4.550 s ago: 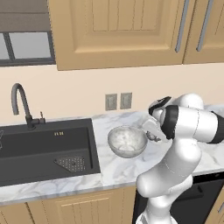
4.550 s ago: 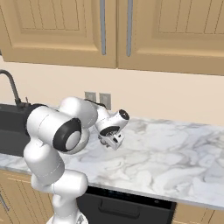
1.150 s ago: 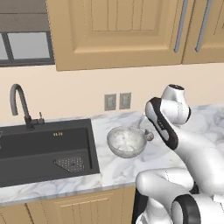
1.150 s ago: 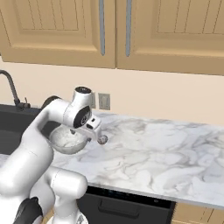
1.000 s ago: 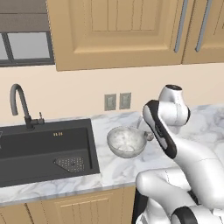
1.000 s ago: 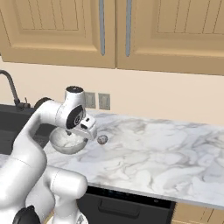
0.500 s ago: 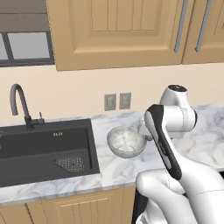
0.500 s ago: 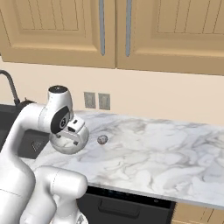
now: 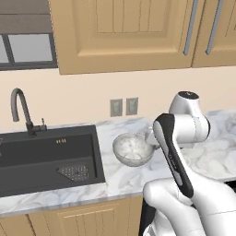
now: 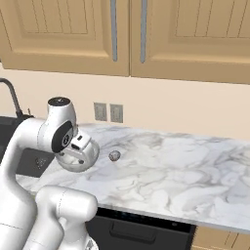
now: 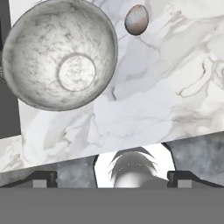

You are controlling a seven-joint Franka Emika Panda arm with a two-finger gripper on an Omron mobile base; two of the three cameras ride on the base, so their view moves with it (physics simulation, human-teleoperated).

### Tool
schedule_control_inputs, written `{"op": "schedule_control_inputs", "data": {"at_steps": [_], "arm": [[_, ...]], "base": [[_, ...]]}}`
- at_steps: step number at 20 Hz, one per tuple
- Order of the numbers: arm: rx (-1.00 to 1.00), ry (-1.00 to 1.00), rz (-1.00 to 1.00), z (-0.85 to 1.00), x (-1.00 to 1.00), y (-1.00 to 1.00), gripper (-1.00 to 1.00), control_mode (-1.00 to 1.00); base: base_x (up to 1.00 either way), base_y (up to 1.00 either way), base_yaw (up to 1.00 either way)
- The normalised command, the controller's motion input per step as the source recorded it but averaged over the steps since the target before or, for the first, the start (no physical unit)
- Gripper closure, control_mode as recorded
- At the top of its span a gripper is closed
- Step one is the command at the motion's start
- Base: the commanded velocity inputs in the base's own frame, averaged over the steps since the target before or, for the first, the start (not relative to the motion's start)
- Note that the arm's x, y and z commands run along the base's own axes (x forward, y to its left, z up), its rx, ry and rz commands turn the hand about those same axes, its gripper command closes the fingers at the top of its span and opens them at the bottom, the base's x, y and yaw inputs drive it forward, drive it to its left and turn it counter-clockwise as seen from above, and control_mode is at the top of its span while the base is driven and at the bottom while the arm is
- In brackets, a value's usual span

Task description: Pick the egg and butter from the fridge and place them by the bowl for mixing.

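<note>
The egg [image 10: 114,156] lies on the marble table [image 10: 185,166], just beside the bowl [image 11: 59,54] and apart from it. In the left base view the bowl [image 9: 132,149] sits right of the black sink [image 9: 46,156]. The end effector [image 11: 111,178] hangs above the table, fingers spread wide, pinching nothing.
</note>
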Motion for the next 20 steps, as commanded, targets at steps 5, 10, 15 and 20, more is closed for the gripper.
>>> {"op": "schedule_control_inputs", "data": {"at_steps": [5, 10, 15, 20], "arm": [[0.00, 0.00, 0.00, 0.00, 0.00, 0.00, -1.00, 1.00], [0.00, 0.00, 0.00, 0.00, 0.00, 0.00, -1.00, 1.00], [0.00, 0.00, 0.00, 0.00, 0.00, 0.00, -1.00, 1.00], [0.00, 0.00, 0.00, 0.00, 0.00, 0.00, -1.00, 1.00]], "base": [[-0.63, 0.16, 0.24], [-0.21, 0.05, 0.88], [-0.02, 0.00, 1.00], [-0.02, 0.00, 1.00]]}}
